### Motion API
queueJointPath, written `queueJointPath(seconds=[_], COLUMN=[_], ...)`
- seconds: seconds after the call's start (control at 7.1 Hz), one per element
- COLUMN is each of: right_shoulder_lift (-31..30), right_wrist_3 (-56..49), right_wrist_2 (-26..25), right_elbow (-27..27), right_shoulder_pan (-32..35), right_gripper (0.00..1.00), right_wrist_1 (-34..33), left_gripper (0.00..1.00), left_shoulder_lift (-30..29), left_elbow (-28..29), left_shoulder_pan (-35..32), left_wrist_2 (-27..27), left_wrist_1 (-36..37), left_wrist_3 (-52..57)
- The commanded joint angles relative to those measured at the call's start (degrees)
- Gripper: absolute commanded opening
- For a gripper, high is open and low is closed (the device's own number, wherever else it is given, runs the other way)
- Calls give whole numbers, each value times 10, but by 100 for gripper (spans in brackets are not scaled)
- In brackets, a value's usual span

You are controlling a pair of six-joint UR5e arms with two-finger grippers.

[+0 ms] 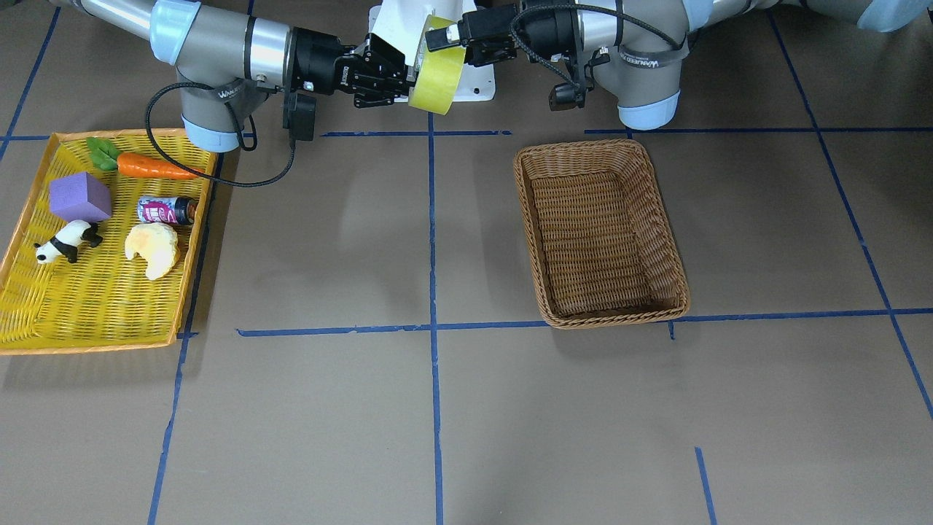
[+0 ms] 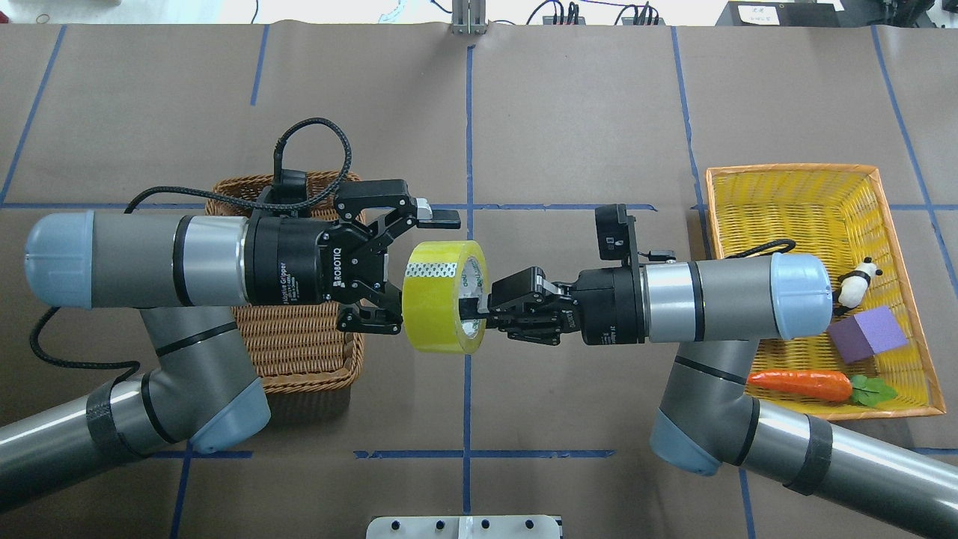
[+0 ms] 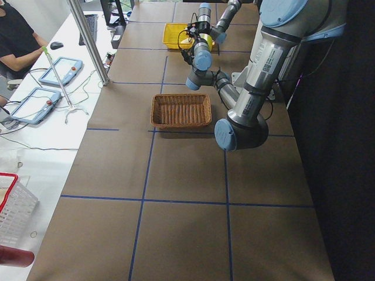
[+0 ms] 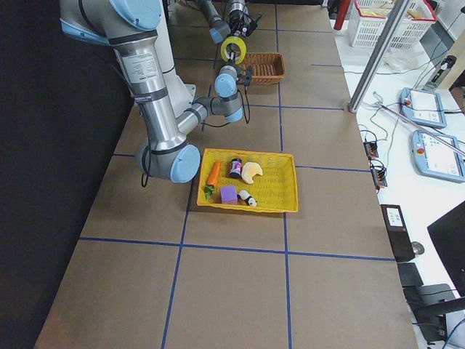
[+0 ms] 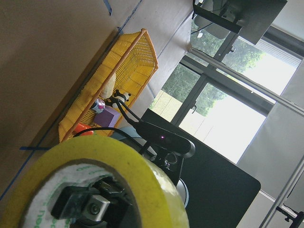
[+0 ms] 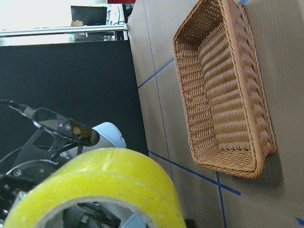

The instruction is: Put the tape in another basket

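tape (image 2: 438, 303) hangs pinched by its rim in right jaws, left jaws spread wide opposite.

You're working in a robotics lab. Two grey robot arms (image 2: 135, 258) stand at a bench (image 1: 306, 408) covered in brown paper and ruled into a grid with blue lines (image 1: 433, 394). Beside it, on a white side table (image 4: 443, 218), lie two cabled teach pendants (image 4: 438, 156), and a person in black (image 3: 14, 35) sits there. Large windows (image 5: 218, 118) show in the left wrist view.
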Motion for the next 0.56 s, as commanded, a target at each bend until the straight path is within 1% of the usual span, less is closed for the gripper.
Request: queueJointPath(seconds=[0.0,0.14,0.28,0.42], right_shoulder_lift=[-1,0,0,1], right_wrist_3=[-2,0,0,-1], right_wrist_2=[-1,-2,-3,-4], right_elbow=[1,2,2,3], right_shoulder_pan=[-2,-2,-2,-2], right_gripper=[93,100,100,100], right_wrist_1=[1,1,1,1], left_gripper=[26,5,1,0], left_shoulder_lift=[0,7,6,6], left_elbow=[0,1,1,1], left_shoulder_pan=[-1,0,-1,-1], left_wrist_2=[0,-2,-2,-2], left_wrist_1=[2,1,1,1], left_wrist_3=[-13,-38,-38,-38])
